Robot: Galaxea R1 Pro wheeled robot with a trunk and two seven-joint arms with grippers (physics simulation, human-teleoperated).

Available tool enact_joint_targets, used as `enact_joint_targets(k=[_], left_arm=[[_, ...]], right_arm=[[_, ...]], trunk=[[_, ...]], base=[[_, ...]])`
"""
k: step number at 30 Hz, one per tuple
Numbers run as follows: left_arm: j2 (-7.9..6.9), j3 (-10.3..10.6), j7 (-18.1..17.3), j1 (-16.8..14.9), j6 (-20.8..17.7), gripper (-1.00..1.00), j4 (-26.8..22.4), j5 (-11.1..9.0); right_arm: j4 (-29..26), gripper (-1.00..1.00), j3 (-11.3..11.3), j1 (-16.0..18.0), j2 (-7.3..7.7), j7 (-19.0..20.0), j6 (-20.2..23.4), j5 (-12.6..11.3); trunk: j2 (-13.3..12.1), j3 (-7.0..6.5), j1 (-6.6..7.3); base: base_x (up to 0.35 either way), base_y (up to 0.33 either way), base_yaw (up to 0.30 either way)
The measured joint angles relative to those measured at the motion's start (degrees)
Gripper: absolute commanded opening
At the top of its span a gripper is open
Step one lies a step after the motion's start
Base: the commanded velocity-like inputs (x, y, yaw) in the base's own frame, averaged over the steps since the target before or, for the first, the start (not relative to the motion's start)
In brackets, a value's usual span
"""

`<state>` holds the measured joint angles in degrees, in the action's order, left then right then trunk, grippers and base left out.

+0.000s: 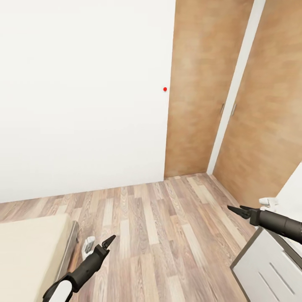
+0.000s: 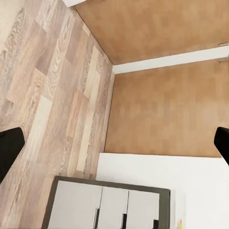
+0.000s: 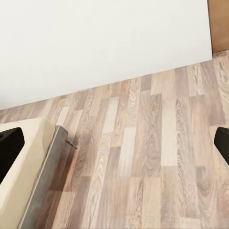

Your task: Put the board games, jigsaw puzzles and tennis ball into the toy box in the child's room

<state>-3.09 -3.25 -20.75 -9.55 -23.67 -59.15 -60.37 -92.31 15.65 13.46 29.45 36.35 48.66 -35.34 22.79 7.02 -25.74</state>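
Over the wood-plank floor [image 1: 159, 235] both arms reached forward: the left tool [image 1: 108, 242] near the bed [image 1: 29, 247] corner, the right tool [image 1: 238, 210] beside the tabletop [image 1: 293, 193] with its white drawers [image 1: 268, 268]. Each tool stood spread and empty in its wrist view. Wardrobe doors [image 1: 197, 92] and a white wall [image 1: 84, 92] faced the robot, and no toys were visible

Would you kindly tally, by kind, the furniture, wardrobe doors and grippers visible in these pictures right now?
Beds: 1, the beige bed
Desks: 1, the table with white drawers
Wardrobe doors: 2, the left door and the right door
Grippers: 2, the left gripper and the right gripper
Total: 6
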Motion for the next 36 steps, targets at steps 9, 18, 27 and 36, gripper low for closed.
enact_joint_targets(k=[9, 18, 27, 36], left_arm=[[-0.19, 0.0, 0.0, 0.6, 0.0, 1.0, 0.0, -0.3], [-0.19, 0.0, 0.0, 0.6, 0.0, 1.0, 0.0, -0.3], [-0.19, 0.0, 0.0, 0.6, 0.0, 1.0, 0.0, -0.3], [-0.19, 0.0, 0.0, 0.6, 0.0, 1.0, 0.0, -0.3]], right_arm=[[0.0, 1.0, 0.0, 0.0, -0.01, 0.0, 0.0, 0.0], [0.0, 1.0, 0.0, 0.0, -0.01, 0.0, 0.0, 0.0], [0.0, 1.0, 0.0, 0.0, -0.01, 0.0, 0.0, 0.0], [0.0, 1.0, 0.0, 0.0, -0.01, 0.0, 0.0, 0.0]], trunk=[[0.0, 0.0, 0.01], [0.0, 0.0, 0.01], [0.0, 0.0, 0.01], [0.0, 0.0, 0.01]], base=[[0.246, 0.0, 0.0], [0.246, 0.0, 0.0], [0.246, 0.0, 0.0], [0.246, 0.0, 0.0]])
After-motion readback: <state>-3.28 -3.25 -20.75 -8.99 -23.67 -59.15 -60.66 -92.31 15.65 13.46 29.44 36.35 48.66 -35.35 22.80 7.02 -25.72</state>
